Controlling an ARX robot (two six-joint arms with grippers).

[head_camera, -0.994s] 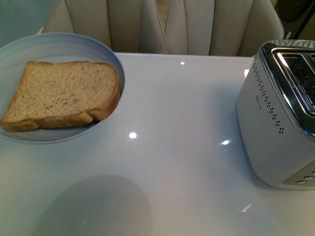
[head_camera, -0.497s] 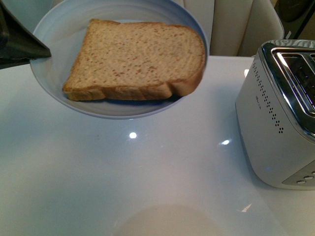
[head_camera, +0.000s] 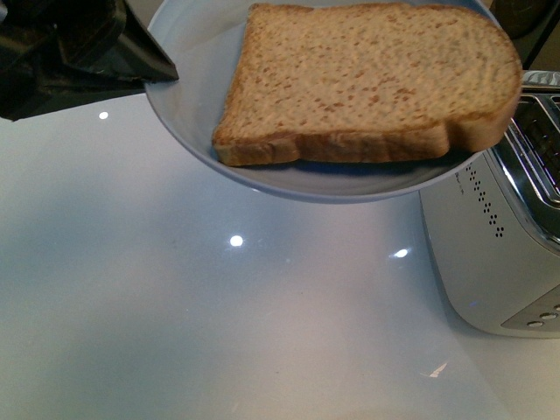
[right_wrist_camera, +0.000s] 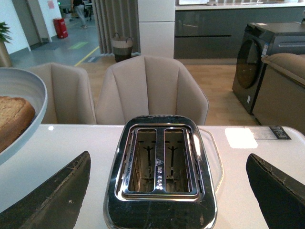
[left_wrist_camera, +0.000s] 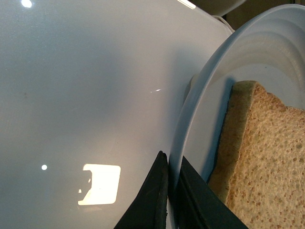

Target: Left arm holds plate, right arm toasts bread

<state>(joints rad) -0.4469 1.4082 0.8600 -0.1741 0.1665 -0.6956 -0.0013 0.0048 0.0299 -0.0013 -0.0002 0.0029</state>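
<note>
Pinching the plate point(head_camera: 192, 131) rim, left gripper point(left_wrist_camera: 172, 161) holds it; right gripper point(right_wrist_camera: 167, 158) gapes wide. Soft, light bread point(head_camera: 367, 79): take its crust edge.

**Left gripper clamped on a rim; right gripper spread open.**

The left gripper point(left_wrist_camera: 172, 202) appears in the left wrist view as two black, tapered fingers point(left_wrist_camera: 151, 200) drawn close together, one on each face of the rim of the plate point(left_wrist_camera: 200, 95), which they pinch between them. In the front view its dark, angular body enters from the upper left, with the fingertip against the plate's left edge. The right gripper point(right_wrist_camera: 167, 157) appears in the right wrist view as two black, matte pads point(right_wrist_camera: 55, 195) set wide apart, both pointing forward and touching nothing.
</note>
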